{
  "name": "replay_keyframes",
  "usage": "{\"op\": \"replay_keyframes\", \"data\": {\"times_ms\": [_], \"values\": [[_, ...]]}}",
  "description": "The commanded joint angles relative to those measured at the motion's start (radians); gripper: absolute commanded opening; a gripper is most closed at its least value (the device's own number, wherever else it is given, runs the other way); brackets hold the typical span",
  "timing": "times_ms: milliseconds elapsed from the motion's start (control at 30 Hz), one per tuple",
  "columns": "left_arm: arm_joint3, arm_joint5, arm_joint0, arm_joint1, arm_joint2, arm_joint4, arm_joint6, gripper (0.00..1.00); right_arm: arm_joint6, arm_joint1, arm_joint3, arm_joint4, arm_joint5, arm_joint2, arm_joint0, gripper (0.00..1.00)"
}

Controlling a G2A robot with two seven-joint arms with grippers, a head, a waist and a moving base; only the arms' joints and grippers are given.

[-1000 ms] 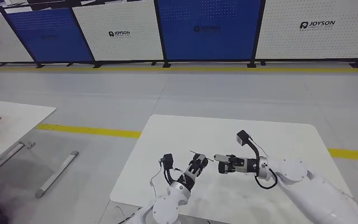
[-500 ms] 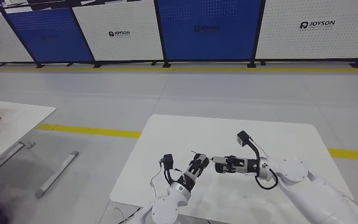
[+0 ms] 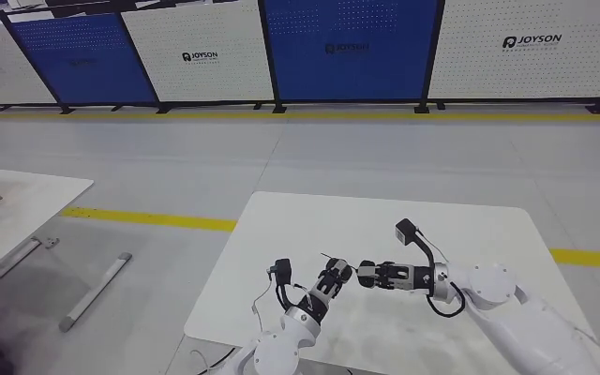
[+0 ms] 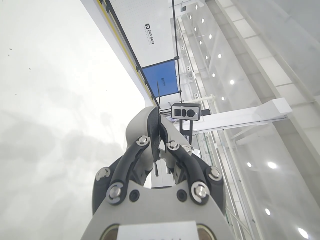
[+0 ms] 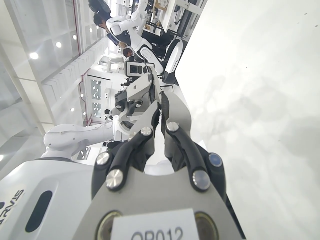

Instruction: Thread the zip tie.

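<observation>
From above, both arms meet over the near half of the white table (image 3: 281, 216), a bit closer to its left edge than its right. The left gripper (image 3: 337, 273) and the right gripper (image 3: 360, 275) face each other tip to tip, just beside one another and held off the surface. A thin black zip tie (image 3: 325, 256) pokes out of the left one as a short dark line slanting toward the far edge. From the left wrist, the left gripper (image 4: 157, 116) has its fingers pinched tight on the zip tie (image 4: 158, 92), whose slim tail stands straight out past the fingertips. The table (image 4: 50, 76) stretches away on one side, and the other arm's wrist camera (image 4: 185, 112) sits just behind the tips. From the right wrist, the right gripper (image 5: 160, 103) has its fingers drawn narrow, the black pads all but meeting. I cannot tell whether anything is caught between them. The left gripper (image 5: 143, 86) sits directly ahead, nearly touching, above the bare table (image 5: 250, 76).
</observation>
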Motion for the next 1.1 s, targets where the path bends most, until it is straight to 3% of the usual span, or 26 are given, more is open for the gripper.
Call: {"op": "replay_keyframes", "data": {"times_ms": [0, 267, 300, 367, 400, 733, 767, 833, 867, 1067], "values": [[0.0, 0.001, 0.001, -0.001, -0.001, 0.002, 0.0, 0.0, 0.004, -0.001, -0.003, -0.003, 0.0, 0.006, -0.003, 0.0], [0.002, 0.003, 0.001, -0.005, -0.006, 0.012, 0.006, 0.0, 0.017, -0.005, -0.01, -0.019, 0.004, 0.032, -0.018, 0.0], [0.002, 0.002, 0.001, -0.006, -0.006, 0.018, 0.007, 0.15, 0.019, -0.006, -0.011, -0.022, 0.004, 0.036, -0.02, 0.0], [0.002, -0.002, 0.003, -0.006, -0.004, 0.027, 0.005, 0.88, 0.021, -0.007, -0.012, -0.026, 0.005, 0.042, -0.024, 0.0], [0.002, -0.004, 0.004, -0.007, -0.004, 0.031, 0.004, 1.0, 0.022, -0.008, -0.013, -0.029, 0.006, 0.046, -0.026, 0.0], [0.018, -0.022, 0.006, -0.01, -0.002, 0.052, -0.018, 1.0, 0.056, -0.011, -0.017, -0.038, -0.006, 0.077, -0.046, 0.0], [0.02, -0.024, 0.005, -0.011, -0.002, 0.05, -0.021, 0.96, 0.061, -0.011, -0.016, -0.037, -0.007, 0.08, -0.047, 0.0], [0.025, -0.027, 0.003, -0.012, -0.002, 0.038, -0.033, 0.58, 0.068, -0.012, -0.015, -0.036, -0.012, 0.087, -0.05, 0.0], [0.028, -0.029, 0.002, -0.012, -0.003, 0.027, -0.044, 0.49, 0.074, -0.012, -0.014, -0.034, -0.016, 0.092, -0.053, 0.0], [0.041, -0.035, -0.005, -0.013, -0.015, -0.009, -0.093, 0.37, 0.106, -0.016, -0.009, -0.029, -0.028, 0.105, -0.059, 0.0]]}}
